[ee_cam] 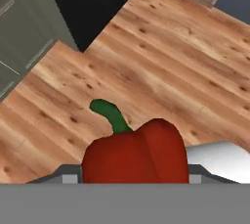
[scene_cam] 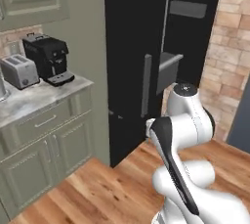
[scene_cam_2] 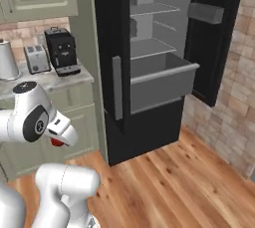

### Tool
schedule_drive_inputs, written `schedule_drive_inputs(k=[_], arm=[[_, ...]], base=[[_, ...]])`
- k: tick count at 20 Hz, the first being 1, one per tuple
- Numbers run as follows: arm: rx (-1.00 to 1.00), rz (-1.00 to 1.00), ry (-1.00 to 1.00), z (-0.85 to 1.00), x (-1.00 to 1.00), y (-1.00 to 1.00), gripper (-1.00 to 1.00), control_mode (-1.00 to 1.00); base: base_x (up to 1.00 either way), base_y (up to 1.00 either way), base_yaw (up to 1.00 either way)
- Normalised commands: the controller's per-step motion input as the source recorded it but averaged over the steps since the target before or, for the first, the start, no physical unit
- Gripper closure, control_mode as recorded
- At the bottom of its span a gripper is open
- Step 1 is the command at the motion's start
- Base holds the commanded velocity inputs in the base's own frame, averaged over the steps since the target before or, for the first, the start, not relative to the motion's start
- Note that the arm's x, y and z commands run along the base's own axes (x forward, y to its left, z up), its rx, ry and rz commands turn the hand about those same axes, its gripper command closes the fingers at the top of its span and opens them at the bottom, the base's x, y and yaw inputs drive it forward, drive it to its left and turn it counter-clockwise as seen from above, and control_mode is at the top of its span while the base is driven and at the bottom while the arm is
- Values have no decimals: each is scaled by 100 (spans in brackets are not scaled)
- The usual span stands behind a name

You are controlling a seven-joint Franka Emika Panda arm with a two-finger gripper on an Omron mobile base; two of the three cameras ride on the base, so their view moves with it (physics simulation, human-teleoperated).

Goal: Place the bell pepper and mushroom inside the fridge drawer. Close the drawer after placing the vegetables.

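The red bell pepper with its green stem fills the bottom of the hand view, hanging above the wooden floor. My gripper is shut on it, and a red sliver of the pepper shows under the hand, low in front of the counter cabinets. The fingers show on either side of the pepper. The grey fridge drawer stands pulled out of the black fridge, to the right of the gripper and higher; its corner juts past the door edge. The mushroom is out of view.
The fridge's right door stands open with grey bins on it. A toaster and a black coffee machine sit on the counter to the left. A brick wall rises at the right above wooden floor.
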Motion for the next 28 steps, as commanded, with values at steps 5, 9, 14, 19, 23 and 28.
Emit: schedule_drive_inputs(k=[5, 9, 14, 19, 23, 28], arm=[[0, 0, 0, 0, 0, 0, 100, 100], [0, 0, 0, 0, 0, 0, 100, 100], [0, 0, 0, 0, 0, 0, 100, 100], [0, 0, 0, 0, 0, 0, 100, 100], [0, 0, 0, 0, 0, 0, 100, 100], [0, 0, 0, 0, 0, 0, 100, 100]], base=[[2, -100, -37], [21, -100, -16], [36, -99, -1], [53, -87, 7], [59, -73, 15], [46, -26, 25]])
